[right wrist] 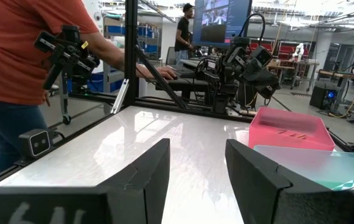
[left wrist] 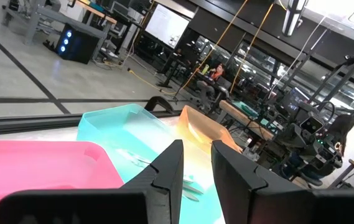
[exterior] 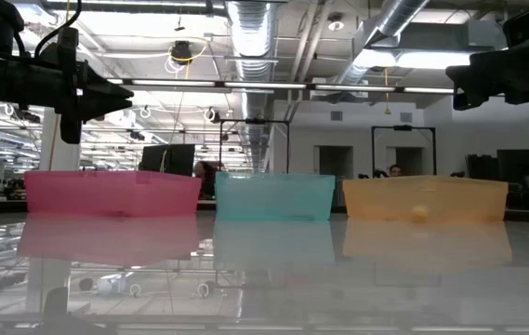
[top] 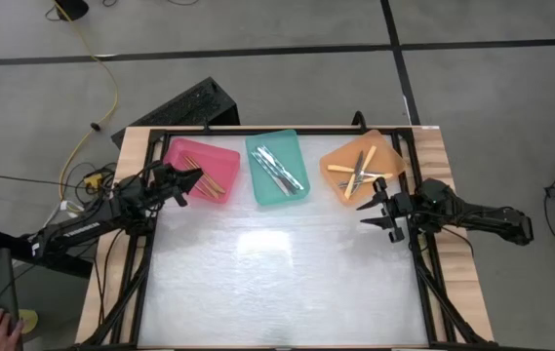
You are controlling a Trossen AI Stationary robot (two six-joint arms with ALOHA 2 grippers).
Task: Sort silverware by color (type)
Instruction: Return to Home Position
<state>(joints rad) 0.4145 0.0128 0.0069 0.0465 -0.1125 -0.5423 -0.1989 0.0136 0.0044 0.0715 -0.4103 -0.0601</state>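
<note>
Hovering empty with fingers parted, left gripper (top: 189, 181) at 10 o'clock, right gripper (top: 378, 204) at 2; retracting low could clip pink tray (top: 199, 155) rim.

Robotics lab, exposed ceiling ducts (exterior: 245, 23), monitors (right wrist: 221, 18)

In pink plastic tray (top: 195, 156) are laid slim tan-handled utensils (top: 215, 183); in teal tray (top: 269, 139), silvery all-metal utensils (top: 279, 169); in orange tray (top: 339, 156), pale-yellow-handled utensils (top: 357, 173).
</note>
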